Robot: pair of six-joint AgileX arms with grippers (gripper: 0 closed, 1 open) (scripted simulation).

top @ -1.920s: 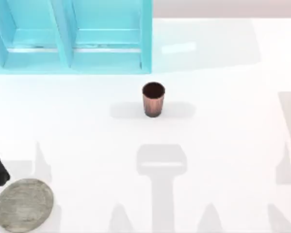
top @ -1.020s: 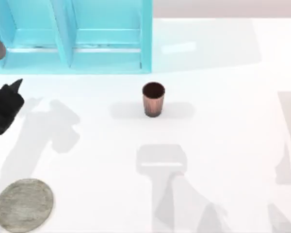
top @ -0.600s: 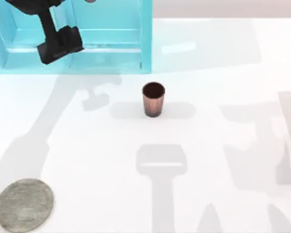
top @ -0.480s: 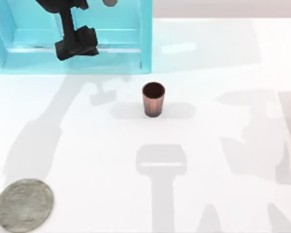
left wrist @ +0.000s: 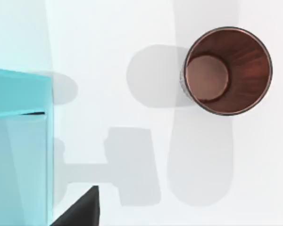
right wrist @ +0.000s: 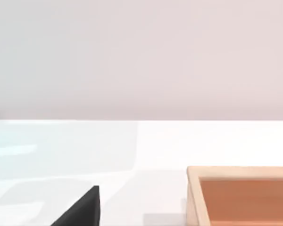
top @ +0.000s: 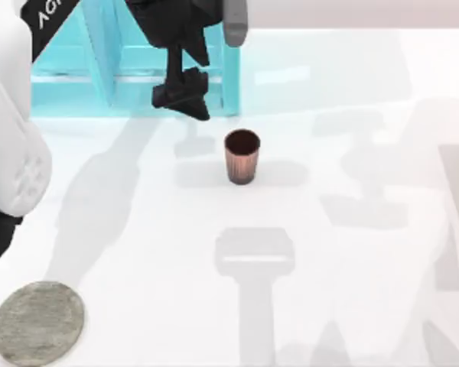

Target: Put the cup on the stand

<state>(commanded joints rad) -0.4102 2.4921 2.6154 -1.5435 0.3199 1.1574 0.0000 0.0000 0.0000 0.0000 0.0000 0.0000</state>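
Note:
The cup (top: 242, 157), a ribbed copper-brown tumbler, stands upright near the table's middle, and its dark inside faces the left wrist view (left wrist: 226, 70). The stand (top: 38, 323), a flat grey stone-like disc, lies at the front left corner. My left gripper (top: 182, 98) hangs just behind and to the left of the cup, in front of the shelf, apart from the cup and holding nothing. My right gripper (right wrist: 80, 211) shows as a dark edge in the right wrist view, parked away from the cup.
A large turquoise shelf unit (top: 122, 69) stands at the back left, right behind the left gripper. The left arm's white body (top: 11, 145) covers the left edge. A wooden box (right wrist: 245, 195) sits near the right arm.
The left arm swung from the front left near the stand, up past the shelf and rightward, to just behind-left of the cup. Cup and stand have not moved.

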